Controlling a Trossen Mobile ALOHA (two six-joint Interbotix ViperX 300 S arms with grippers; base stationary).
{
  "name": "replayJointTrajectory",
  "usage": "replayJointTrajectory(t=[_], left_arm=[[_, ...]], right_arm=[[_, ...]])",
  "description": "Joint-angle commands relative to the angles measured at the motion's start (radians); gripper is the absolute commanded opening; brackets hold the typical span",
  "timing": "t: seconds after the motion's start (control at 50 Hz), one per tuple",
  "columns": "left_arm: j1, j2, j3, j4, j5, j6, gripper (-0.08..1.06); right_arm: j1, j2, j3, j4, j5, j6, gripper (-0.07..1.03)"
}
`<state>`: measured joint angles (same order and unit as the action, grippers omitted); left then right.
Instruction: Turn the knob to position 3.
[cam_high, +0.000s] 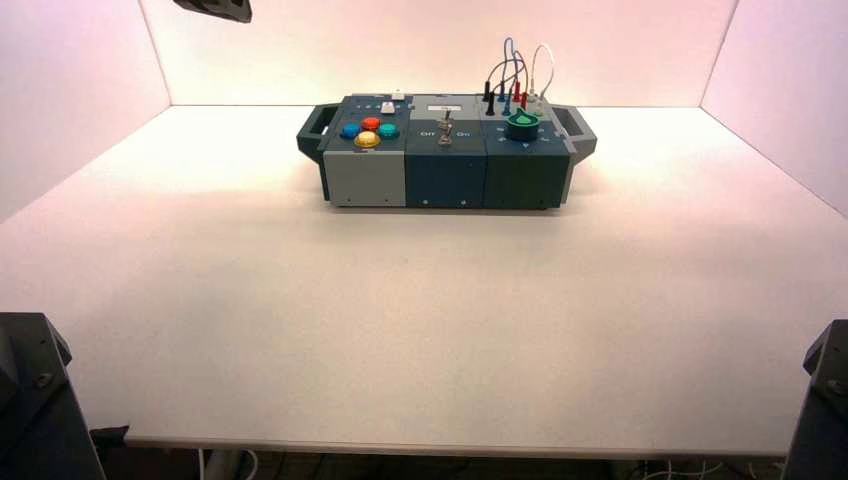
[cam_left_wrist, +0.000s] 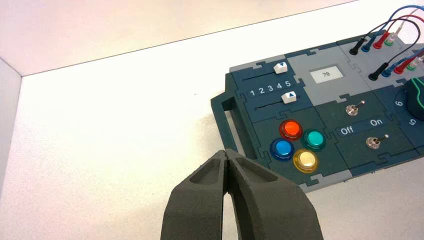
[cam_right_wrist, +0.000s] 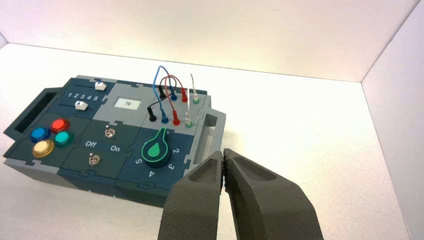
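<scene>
Both claws, left (cam_left_wrist: 226, 156) and right (cam_right_wrist: 223, 155), pinched together, hover apart from the knob (cam_right_wrist: 156, 150), box (cam_high: 445, 170) near the bench's (cam_high: 420, 330) far edge.

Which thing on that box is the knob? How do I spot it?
Find the dark box on the white table and go to the end under the looping coloured wires. There sits the knob, ringed by the numbers 2 to 5. It is dark green, round and bigger than the shiny buttons, and only it has a pointed tip like a teardrop.
</scene>
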<state>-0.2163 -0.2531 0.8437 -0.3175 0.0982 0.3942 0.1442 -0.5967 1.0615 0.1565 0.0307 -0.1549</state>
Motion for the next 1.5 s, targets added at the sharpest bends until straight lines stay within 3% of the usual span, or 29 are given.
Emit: replayJointTrajectory(t=[0.02,0.36,0.48,0.7,1.04,1.24,1.34,1.4,1.5], left_arm=[[-0.003,-0.023,-0.014,0.000,-0.005,0.000,-0.04],[-0.003,-0.023,-0.020,-0.002,-0.005,0.000,-0.04],[-0.003,-0.023,-0.023,0.000,-0.003,0.002,-0.04],[-0.005,-0.012,-0.048,-0.003,0.083,-0.002,-0.04],[-0.035,0.057,-0.201,-0.025,0.365,-0.002,-0.04],[-0.075,0.115,-0.262,-0.025,0.445,0.021,-0.04],[-0.100,0.150,-0.288,-0.023,0.466,0.055,-0.04],[-0.117,0.175,-0.302,-0.025,0.479,0.086,-0.04],[-0.135,0.204,-0.311,-0.023,0.489,0.107,-0.04]], right_arm=[[0.000,-0.008,-0.018,0.002,-0.002,0.002,0.00],[0.000,-0.008,-0.018,0.002,0.005,0.003,0.00],[0.005,-0.008,-0.026,0.005,0.048,0.002,-0.01],[0.044,-0.014,-0.117,0.000,0.276,-0.008,-0.02],[0.066,-0.002,-0.282,0.005,0.505,-0.008,-0.02],[0.064,0.048,-0.377,0.002,0.627,-0.012,-0.02],[0.064,0.101,-0.416,0.000,0.672,-0.037,-0.02],[0.064,0.141,-0.434,0.000,0.695,-0.069,-0.02],[0.064,0.202,-0.465,0.002,0.733,-0.121,-0.02]])
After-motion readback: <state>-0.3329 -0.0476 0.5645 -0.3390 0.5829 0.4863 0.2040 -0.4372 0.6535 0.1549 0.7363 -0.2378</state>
